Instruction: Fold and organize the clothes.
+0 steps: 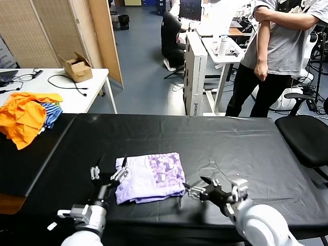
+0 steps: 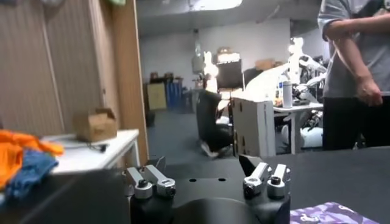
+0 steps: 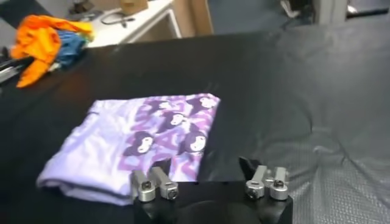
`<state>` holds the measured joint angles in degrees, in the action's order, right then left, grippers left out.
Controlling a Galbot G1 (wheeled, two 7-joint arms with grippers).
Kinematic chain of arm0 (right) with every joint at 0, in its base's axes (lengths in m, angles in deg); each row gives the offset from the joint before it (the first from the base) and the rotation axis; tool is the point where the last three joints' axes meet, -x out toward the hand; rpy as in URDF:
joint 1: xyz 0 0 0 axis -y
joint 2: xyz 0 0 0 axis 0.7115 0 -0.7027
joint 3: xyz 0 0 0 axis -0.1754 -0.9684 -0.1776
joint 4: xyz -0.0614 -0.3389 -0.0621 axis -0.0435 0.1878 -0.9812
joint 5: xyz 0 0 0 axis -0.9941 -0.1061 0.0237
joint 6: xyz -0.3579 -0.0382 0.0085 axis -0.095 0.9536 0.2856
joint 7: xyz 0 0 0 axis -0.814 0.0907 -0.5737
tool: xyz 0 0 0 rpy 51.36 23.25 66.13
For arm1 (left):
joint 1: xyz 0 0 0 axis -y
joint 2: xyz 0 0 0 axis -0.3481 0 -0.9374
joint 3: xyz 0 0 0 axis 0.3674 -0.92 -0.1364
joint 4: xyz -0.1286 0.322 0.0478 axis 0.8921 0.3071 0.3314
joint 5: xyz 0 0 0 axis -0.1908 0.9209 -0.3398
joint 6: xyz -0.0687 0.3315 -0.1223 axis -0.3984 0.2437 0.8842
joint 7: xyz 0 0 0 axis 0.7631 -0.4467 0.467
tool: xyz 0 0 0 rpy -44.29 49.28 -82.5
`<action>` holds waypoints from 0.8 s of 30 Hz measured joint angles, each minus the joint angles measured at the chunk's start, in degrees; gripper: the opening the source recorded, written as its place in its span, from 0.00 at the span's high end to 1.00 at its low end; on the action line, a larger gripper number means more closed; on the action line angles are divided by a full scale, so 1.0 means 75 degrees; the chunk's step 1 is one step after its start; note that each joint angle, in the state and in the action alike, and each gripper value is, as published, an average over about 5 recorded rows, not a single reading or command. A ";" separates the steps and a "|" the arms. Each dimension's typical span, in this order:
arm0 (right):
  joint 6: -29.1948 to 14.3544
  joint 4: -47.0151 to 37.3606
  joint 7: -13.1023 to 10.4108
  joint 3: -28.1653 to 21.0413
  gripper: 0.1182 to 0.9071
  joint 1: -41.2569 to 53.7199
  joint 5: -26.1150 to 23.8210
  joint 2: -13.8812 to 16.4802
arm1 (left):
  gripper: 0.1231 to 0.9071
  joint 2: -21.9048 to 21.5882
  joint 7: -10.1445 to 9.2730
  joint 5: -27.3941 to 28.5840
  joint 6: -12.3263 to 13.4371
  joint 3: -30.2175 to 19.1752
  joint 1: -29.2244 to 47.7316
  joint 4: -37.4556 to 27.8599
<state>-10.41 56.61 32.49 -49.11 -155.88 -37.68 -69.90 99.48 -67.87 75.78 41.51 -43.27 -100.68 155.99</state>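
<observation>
The folded T-shirt (image 1: 149, 178) lies lower centre on the bench (image 1: 246, 143), between both open-fingered grippers: left gripper (image 1: 108, 177) above its edge, right gripper (image 1: 202, 190) just beside.

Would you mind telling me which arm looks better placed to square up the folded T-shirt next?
Probably the left: its open claw is above the T-shirt's edge, while the open right claw stands just clear.

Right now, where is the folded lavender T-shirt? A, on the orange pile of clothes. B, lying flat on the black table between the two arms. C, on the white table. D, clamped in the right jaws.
B: the lavender T-shirt lies folded on the black table, with left gripper and right gripper open beside it.
</observation>
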 joint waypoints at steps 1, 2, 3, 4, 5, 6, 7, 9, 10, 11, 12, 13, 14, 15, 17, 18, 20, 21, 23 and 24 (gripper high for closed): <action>-0.0133 0.0123 0.0049 0.0166 0.00 -0.0228 -0.0160 -0.0029 | 0.00 -0.0012 -0.0042 -0.0030 -0.0044 -0.0006 -0.0057 0.0048; -0.0334 0.0234 0.0097 0.0330 0.00 -0.0462 -0.0332 -0.0056 | 0.00 -0.0032 -0.0086 -0.0058 -0.0104 -0.0014 -0.0125 0.0107; -0.0598 0.0329 0.0145 0.0491 0.00 -0.0704 -0.0514 -0.0082 | 0.00 -0.0057 -0.0127 -0.0074 -0.0166 -0.0016 -0.0206 0.0178; -0.0905 0.0406 0.0189 0.0645 0.00 -0.0947 -0.0700 -0.0107 | 0.00 -0.0086 -0.0158 -0.0082 -0.0223 -0.0013 -0.0297 0.0253; -0.1243 0.0462 0.0227 0.0790 0.00 -0.1190 -0.0895 -0.0137 | 0.00 -0.0114 -0.0180 -0.0089 -0.0265 -0.0002 -0.0397 0.0332; -0.1615 0.0499 0.0256 0.0924 0.00 -0.1439 -0.1105 -0.0174 | 0.00 -0.0140 -0.0204 -0.0094 -0.0286 0.0015 -0.0506 0.0410; -0.1991 0.0517 0.0276 0.1039 0.00 -0.1680 -0.1309 -0.0215 | 0.00 -0.0161 -0.0231 -0.0095 -0.0305 0.0036 -0.0615 0.0481; -0.2731 0.0539 0.0301 0.1227 0.00 -0.2140 -0.1698 -0.0312 | 0.00 -0.0196 -0.0285 -0.0104 -0.0346 0.0080 -0.0831 0.0606; -0.3066 0.0553 0.0310 0.1298 0.00 -0.2354 -0.1865 -0.0364 | 0.00 -0.0212 -0.0304 -0.0110 -0.0362 0.0099 -0.0934 0.0661; -0.3359 0.0569 0.0319 0.1350 0.00 -0.2553 -0.2006 -0.0418 | 0.00 -0.0229 -0.0311 -0.0115 -0.0373 0.0114 -0.1028 0.0710; -0.3625 0.0585 0.0330 0.1387 0.00 -0.2739 -0.2148 -0.0475 | 0.00 -0.0247 -0.0317 -0.0120 -0.0379 0.0128 -0.1118 0.0755; -0.3861 0.0597 0.0345 0.1409 0.00 -0.2909 -0.2288 -0.0535 | 0.00 -0.0265 -0.0322 -0.0123 -0.0384 0.0140 -0.1201 0.0795; -0.4068 0.0601 0.0360 0.1416 0.00 -0.3060 -0.2429 -0.0596 | 0.00 -0.0282 -0.0326 -0.0124 -0.0386 0.0152 -0.1275 0.0828; -0.4244 0.0600 0.0371 0.1412 0.00 -0.3195 -0.2569 -0.0660 | 0.00 -0.0297 -0.0329 -0.0125 -0.0382 0.0167 -0.1345 0.0857; -0.4488 0.0594 0.0378 0.1384 0.00 -0.3402 -0.2790 -0.0776 | 0.00 -0.0316 -0.0327 -0.0139 -0.0362 0.0199 -0.1470 0.0906; -0.4569 0.0595 0.0372 0.1362 0.00 -0.3487 -0.2863 -0.0822 | 0.00 -0.0322 -0.0319 -0.0160 -0.0350 0.0213 -0.1527 0.0928; -0.4685 0.0602 0.0338 0.1310 0.00 -0.3637 -0.2957 -0.0886 | 0.00 -0.0324 -0.0300 -0.0243 -0.0339 0.0233 -0.1632 0.0968; -0.4736 0.0601 0.0313 0.1284 0.00 -0.3702 -0.2992 -0.0903 | 0.00 -0.0321 -0.0293 -0.0294 -0.0343 0.0237 -0.1675 0.0982; -0.4824 0.0590 0.0256 0.1244 0.00 -0.3811 -0.3058 -0.0923 | 0.00 -0.0308 -0.0300 -0.0397 -0.0377 0.0237 -0.1742 0.1007; -0.4862 0.0582 0.0231 0.1233 0.00 -0.3854 -0.3085 -0.0931 | 0.00 -0.0298 -0.0311 -0.0441 -0.0402 0.0235 -0.1766 0.1017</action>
<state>-46.88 60.97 34.22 -39.86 -184.79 -60.82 -76.88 97.24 -70.21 72.47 38.49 -41.50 -113.92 163.62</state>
